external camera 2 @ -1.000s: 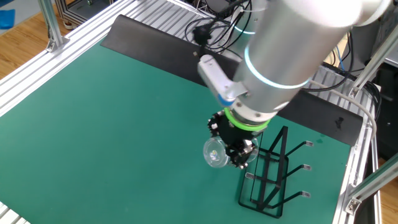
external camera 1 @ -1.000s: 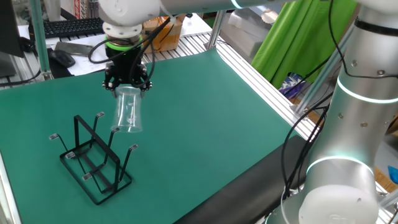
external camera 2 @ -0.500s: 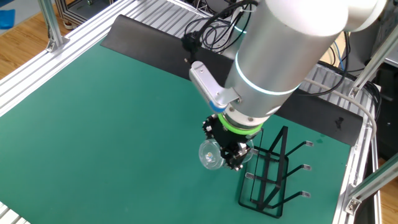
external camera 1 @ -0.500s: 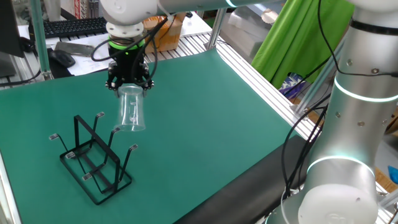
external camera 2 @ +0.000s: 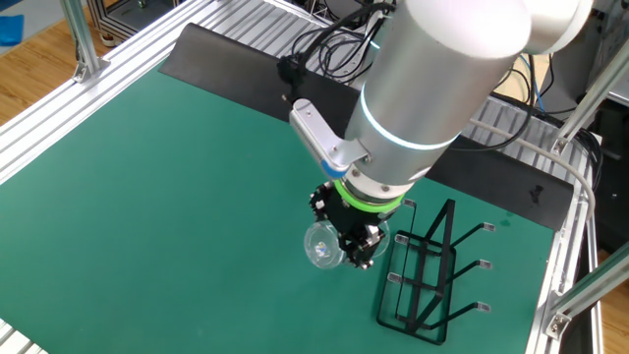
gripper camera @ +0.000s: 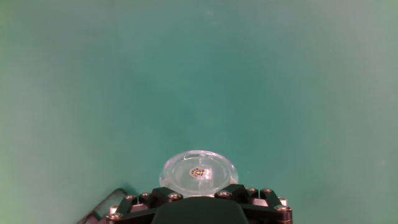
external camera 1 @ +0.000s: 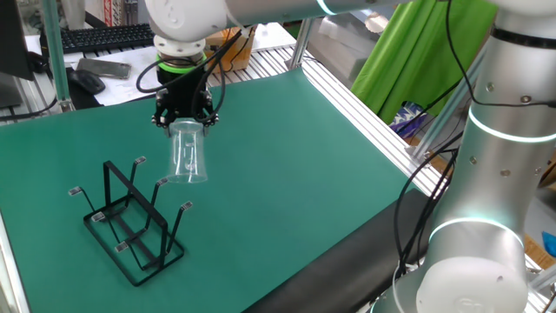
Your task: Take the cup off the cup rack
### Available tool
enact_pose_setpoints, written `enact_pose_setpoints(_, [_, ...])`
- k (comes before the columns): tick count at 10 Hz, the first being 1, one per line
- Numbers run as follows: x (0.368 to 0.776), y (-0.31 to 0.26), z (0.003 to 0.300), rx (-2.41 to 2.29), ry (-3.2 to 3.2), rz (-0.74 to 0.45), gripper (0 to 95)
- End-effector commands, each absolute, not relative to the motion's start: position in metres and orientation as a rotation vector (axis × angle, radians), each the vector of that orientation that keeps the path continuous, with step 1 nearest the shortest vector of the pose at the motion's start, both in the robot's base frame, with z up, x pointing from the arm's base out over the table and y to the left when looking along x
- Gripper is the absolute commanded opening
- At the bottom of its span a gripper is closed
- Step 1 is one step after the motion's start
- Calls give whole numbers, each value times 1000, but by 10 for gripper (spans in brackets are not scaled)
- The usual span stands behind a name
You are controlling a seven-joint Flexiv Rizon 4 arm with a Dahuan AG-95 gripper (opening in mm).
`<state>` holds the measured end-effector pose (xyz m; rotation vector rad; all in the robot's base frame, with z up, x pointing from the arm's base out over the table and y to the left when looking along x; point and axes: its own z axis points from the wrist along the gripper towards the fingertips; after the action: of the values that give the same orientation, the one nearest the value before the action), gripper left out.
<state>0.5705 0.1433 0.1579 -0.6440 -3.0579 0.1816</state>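
My gripper [external camera 1: 183,122] is shut on the clear glass cup [external camera 1: 188,155] and holds it in the air, hanging down from the jaws above the green mat. The cup rack [external camera 1: 132,221], black thin wire with pale-tipped pegs, stands on the mat below and to the left of the cup, apart from it. In the other fixed view the cup [external camera 2: 323,246] hangs left of the rack [external camera 2: 429,275], under the gripper [external camera 2: 352,236]. In the hand view the cup's round end [gripper camera: 199,172] shows just past the gripper body [gripper camera: 199,202], over bare mat.
The green mat [external camera 1: 287,165] is bordered by aluminium rails [external camera 1: 365,104]. A keyboard [external camera 1: 100,36] and desk items lie beyond the far edge. The arm's silver base column [external camera 1: 486,191] stands at the right.
My gripper has carried the cup a little down and away from the rack, toward the mat's middle. The rack has not moved.
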Motion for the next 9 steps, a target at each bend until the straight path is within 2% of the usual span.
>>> enact_pose_setpoints(1, [569, 138, 152, -633, -3076, 197, 0])
enact_pose_setpoints(8, [559, 131, 130, -637, -3108, 205, 0])
enact_pose_setpoints(9, [555, 131, 126, -642, -3120, 203, 190])
